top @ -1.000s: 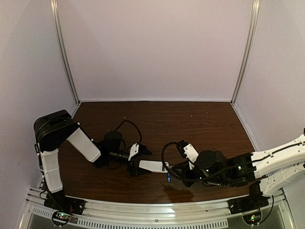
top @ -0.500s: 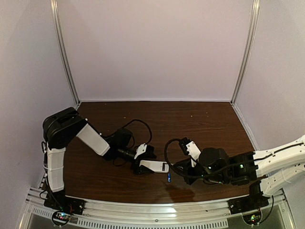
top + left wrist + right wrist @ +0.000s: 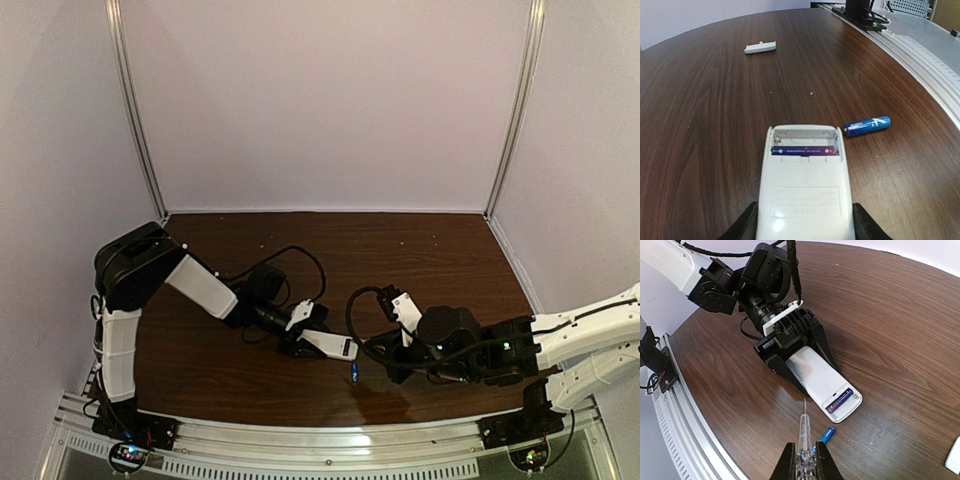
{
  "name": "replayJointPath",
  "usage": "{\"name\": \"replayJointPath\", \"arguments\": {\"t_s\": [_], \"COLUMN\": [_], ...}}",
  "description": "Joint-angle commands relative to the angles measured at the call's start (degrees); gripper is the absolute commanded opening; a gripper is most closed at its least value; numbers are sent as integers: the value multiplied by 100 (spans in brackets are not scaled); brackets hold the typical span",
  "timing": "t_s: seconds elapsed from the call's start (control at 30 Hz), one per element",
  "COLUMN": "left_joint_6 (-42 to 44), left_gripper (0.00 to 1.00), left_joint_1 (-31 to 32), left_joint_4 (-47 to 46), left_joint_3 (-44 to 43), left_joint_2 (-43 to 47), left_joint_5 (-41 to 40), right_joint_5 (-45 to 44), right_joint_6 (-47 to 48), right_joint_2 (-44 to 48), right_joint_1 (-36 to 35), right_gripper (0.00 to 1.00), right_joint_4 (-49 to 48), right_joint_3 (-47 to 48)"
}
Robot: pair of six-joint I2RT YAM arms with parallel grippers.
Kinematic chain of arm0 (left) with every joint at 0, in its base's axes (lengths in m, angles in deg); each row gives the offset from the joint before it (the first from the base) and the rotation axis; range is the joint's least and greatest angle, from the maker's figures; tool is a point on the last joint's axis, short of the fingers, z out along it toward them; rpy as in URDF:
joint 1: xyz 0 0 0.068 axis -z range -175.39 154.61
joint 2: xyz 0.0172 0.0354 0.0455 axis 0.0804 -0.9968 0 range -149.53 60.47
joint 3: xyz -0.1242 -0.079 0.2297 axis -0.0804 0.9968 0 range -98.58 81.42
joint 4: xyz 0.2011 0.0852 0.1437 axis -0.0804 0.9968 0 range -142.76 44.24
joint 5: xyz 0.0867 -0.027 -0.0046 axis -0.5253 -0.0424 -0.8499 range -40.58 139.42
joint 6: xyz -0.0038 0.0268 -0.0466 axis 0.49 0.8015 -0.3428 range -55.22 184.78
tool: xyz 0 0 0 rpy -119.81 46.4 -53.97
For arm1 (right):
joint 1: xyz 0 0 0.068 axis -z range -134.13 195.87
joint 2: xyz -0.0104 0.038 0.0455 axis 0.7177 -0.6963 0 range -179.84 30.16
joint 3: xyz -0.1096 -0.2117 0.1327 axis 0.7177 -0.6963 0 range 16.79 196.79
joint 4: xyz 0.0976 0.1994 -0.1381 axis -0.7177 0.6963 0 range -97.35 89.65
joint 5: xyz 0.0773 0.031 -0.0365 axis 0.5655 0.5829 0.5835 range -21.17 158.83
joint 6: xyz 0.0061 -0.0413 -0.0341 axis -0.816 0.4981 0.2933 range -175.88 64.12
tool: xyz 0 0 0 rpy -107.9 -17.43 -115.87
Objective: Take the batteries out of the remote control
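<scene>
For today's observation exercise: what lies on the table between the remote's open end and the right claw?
One loose battery, beside the screwdriver the right claw holds; right wrist view shows it.

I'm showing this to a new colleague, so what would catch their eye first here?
The remote control, open-backed near the table's front, sits in the left claw with one dark battery inside. A blue battery lies loose beside it, and the right claw holds a screwdriver aimed at the compartment.

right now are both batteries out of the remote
No, one battery lies inside the open remote control; the second battery rests on the table beside it.
</scene>
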Motion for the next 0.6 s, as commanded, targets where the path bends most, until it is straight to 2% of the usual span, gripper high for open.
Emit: {"name": "replayJointPath", "arguments": {"t_s": [0.0,0.2,0.43,0.57], "left_joint_6": [-76,-355,-530,-551], "left_gripper": [35,22,9,7], "left_joint_1": [-29,90,476,677], "left_joint_4": [3,-930,-1760,-2339], "left_joint_3": [277,894,1309,1563], "left_joint_2": [72,630,1079,1291], "left_joint_5": [-18,-559,-1862,-2212], "right_joint_5": [-76,-162,-306,-263], "right_joint_6": [-45,-155,-167,-101], "right_joint_2": [75,72,121,177], "right_joint_1": [47,61,73,86], "right_gripper": [0,0,0,0], "right_joint_4": [82,74,52,121], "right_joint_3": [-25,-52,-14,47]}}
